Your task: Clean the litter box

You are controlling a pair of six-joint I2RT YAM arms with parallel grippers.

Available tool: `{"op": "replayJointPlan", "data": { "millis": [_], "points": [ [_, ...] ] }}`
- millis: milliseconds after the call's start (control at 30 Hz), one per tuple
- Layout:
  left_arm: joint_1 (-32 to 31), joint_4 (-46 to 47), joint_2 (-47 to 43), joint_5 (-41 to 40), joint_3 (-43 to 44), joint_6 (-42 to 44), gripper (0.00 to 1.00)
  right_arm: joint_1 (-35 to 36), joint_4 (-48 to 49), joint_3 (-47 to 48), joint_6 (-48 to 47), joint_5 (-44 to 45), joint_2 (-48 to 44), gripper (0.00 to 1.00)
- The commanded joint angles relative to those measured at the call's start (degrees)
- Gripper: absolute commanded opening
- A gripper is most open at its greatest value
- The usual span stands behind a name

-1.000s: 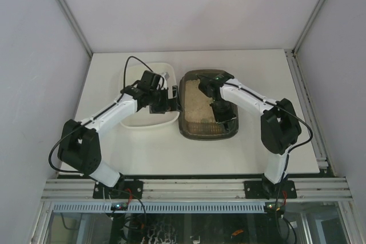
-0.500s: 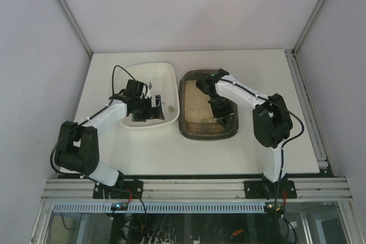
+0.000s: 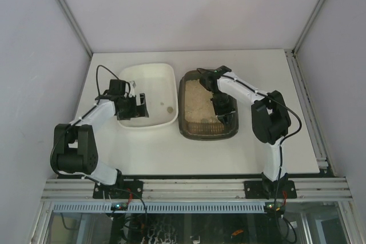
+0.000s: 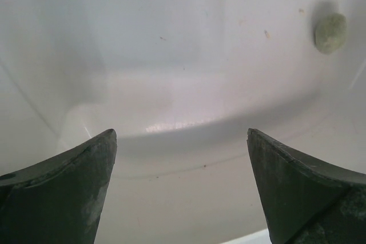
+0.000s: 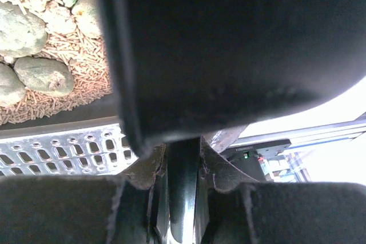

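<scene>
Top external: found the litter box [image 3: 182, 115] right of centre on the white table [image 3: 171, 152], long side running front to back, beige litter inside. Found a white tray [image 3: 167, 71] just beside its left rim, separated by a narrow gap only. Located the right gripper [image 3: 224, 108] low inside the litter box, toward its right wall. Located the left gripper [image 3: 139, 107] inside the white tray, toward its near-left corner. Counted two small lumps [image 3: 167, 108] on the tray floor at the right.

Left wrist: confirmed jaws standing wide apart, dark fingertips [image 4: 86, 164] above the tray's curved inner wall. Noted a grey-green pellet [image 4: 330, 32] ahead at upper right.

Right wrist: confirmed jaws pressed together on the thin dark handle of a slotted scoop [image 5: 63, 151]. Saw its slotted blade next to litter carrying grey-green clumps [image 5: 43, 75].

Lettering: checked arms and the near rail [image 3: 194, 187]; cannot read any at this size.

Clearance: recorded a broad bare strip of table between both trays and the rail. Recorded further bare table right of the litter box out to the table's right edge. Recorded a narrower strip behind both trays up to the back wall, and another between the white tray and the table's left edge.
</scene>
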Motion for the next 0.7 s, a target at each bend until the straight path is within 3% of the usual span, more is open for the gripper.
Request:
{"op": "replayJointPlan", "data": {
  "millis": [0, 300, 667],
  "points": [
    [2.62, -0.46, 0.35, -0.08, 2.09, 4.20, 0.99, -0.05, 1.13, 2.60, -2.11, -4.22, 2.57, 0.00],
    [4.22, -1.23, -0.39, 0.15, 4.14, 6.72, 0.99, -1.20, 1.71, 5.27, -3.69, -11.21, 4.76, 0.00],
    [3.76, -7.30, -3.70, 4.79, 14.73, 3.48, 0.99, -3.16, 4.16, 5.53, -5.23, -21.47, 4.02, 0.00]
  ]
}}
